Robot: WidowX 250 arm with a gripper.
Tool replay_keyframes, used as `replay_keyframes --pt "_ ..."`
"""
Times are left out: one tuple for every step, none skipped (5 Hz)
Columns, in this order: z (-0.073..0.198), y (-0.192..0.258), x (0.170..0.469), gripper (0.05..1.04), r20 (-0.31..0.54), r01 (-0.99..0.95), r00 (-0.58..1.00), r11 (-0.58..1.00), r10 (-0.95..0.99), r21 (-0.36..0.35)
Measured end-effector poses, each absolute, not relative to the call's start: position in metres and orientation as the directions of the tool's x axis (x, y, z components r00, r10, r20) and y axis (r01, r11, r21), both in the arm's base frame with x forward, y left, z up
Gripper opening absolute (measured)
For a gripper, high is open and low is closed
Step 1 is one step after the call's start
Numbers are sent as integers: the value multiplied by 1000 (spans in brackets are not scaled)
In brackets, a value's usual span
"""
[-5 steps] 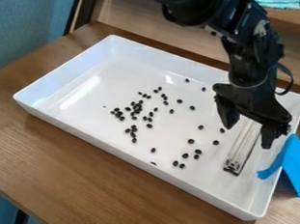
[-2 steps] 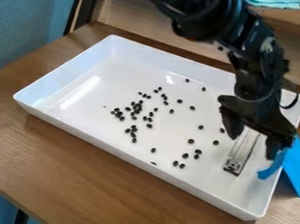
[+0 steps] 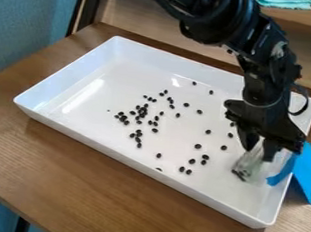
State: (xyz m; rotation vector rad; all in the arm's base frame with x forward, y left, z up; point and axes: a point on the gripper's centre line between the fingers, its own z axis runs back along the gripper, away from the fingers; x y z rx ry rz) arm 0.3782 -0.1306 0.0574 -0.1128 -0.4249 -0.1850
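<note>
Over the right part of the white tray (image 3: 147,170) hangs the black gripper (image 3: 259,149), pointing down. It is shut on a narrow, pale metallic bar (image 3: 250,163), whose near end with a dark edge shows below the fingertips. The bar's far part is hidden behind the gripper, and its outline is blurred. Many small black beans (image 3: 142,112) lie scattered on the tray floor, densest left of the middle, with several loose ones (image 3: 204,159) just left of the bar.
Blue tape (image 3: 308,171) runs over the tray's right wall onto the wooden table (image 3: 93,184). A pale wooden panel (image 3: 171,26) stands behind the tray, with a folded teal cloth (image 3: 285,2) at the top right.
The gripper has moved down and slightly right, and its fingers have come together on the bar. The bar's visible end looks slightly turned and blurred; the beans look unmoved.
</note>
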Motion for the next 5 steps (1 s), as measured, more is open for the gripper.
replay_keyframes --pt "53 -123 374 320 394 189 905 981 -161 -32" --pt "52 -104 370 320 383 168 912 986 -149 -16" --pt "54 -74 368 320 377 120 920 993 -111 1" --pt "55 -50 365 320 379 89 921 996 -87 12" --pt "53 -24 363 320 390 59 919 998 -58 9"
